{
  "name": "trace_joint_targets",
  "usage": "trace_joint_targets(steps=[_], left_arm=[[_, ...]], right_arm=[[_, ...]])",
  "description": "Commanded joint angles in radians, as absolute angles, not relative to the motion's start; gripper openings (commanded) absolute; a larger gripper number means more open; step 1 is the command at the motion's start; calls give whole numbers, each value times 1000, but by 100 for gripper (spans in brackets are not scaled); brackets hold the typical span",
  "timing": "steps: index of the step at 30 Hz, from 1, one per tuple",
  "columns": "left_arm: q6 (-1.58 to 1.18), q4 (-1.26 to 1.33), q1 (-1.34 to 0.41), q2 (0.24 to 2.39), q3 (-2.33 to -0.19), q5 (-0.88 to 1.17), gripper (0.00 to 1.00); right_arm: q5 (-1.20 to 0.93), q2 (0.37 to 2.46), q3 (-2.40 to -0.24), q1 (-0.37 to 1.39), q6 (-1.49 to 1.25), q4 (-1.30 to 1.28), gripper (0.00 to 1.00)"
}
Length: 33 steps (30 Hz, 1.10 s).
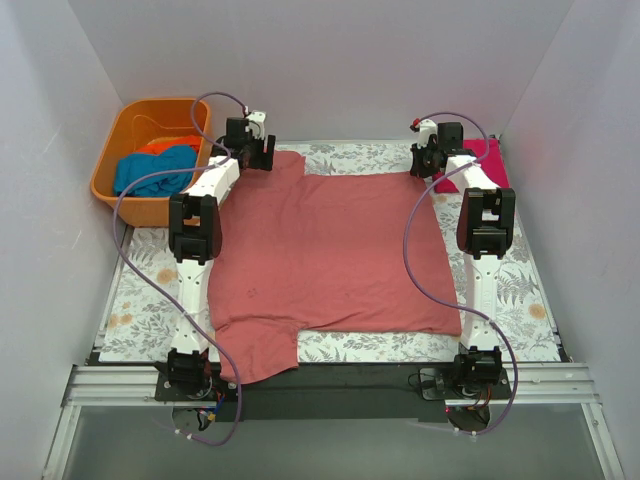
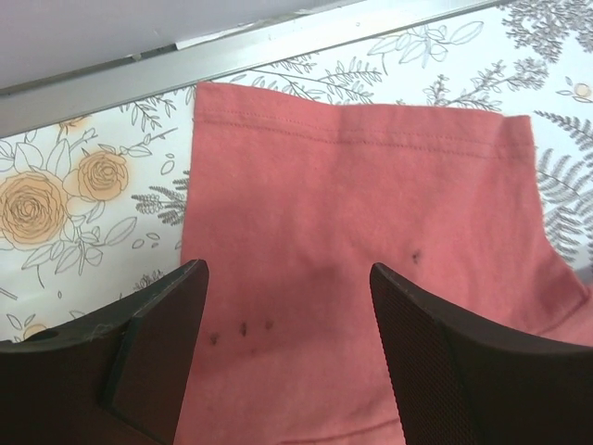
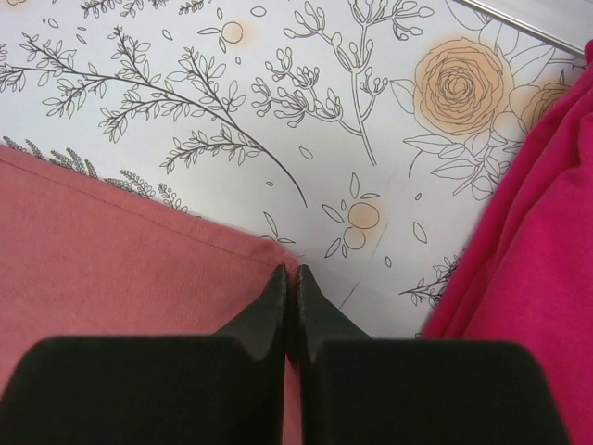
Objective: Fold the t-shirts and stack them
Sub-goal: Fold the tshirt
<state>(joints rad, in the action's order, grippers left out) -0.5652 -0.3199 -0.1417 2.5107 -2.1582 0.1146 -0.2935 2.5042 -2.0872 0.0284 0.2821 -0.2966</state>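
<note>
A large brick-red t-shirt [image 1: 330, 250] lies spread flat across the table. My left gripper [image 1: 250, 150] is open and hovers just above its far left sleeve [image 2: 352, 185], both fingers over the cloth [image 2: 287, 269]. My right gripper [image 1: 428, 160] is shut [image 3: 289, 271] on the shirt's far right corner [image 3: 111, 250], low at the table. A magenta-pink t-shirt [image 1: 480, 160] lies folded at the far right, just right of that gripper [image 3: 547, 250]. Teal-blue [image 1: 155, 168] and orange [image 1: 170, 143] shirts lie bunched in the tub.
An orange plastic tub [image 1: 105, 165] stands at the far left, on the table's corner. The floral tablecloth [image 1: 150, 300] shows around the red shirt. A metal rail [image 2: 278, 51] runs along the far edge. Grey walls close in on three sides.
</note>
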Motion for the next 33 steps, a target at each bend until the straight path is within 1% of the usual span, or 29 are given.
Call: trace_joint_targets(steps=[1,7,8,11,16,23,25,26,29,33], left_arm=[[-548,-279,-146,2531,-2218,68,69],[-509,-241,-146,2571,-2233,14,66],[-503,-239,-146,2576,-2233,-26,66],[-492,-238,-146,2559,-2198,-51,65],[-471,-203,-144,2517,-2120,-68,64],[-491,-206,-141,2502,-2125,-69,62],[-495,-207,-138,2502,-2137,-80,61],[-499,-207,-137,2499,-2137,-74,58],[-540,-198,-129,2480,-2137,-54,54],[-557,-179,-129,2471,-2148,-61,52]], right_arm=[[-275,2525,-2079,26,279,-367,1],[-284,2511,-2074,26,293,-367,1],[-284,2510,-2069,26,295,-367,1],[-279,2503,-2065,26,299,-368,1],[-281,2505,-2066,26,302,-367,1],[-284,2503,-2065,26,302,-367,1],[-282,2503,-2065,26,304,-368,1],[-285,2503,-2065,26,304,-367,1],[-287,2503,-2066,26,304,-367,1],[-288,2502,-2065,26,305,-367,1]])
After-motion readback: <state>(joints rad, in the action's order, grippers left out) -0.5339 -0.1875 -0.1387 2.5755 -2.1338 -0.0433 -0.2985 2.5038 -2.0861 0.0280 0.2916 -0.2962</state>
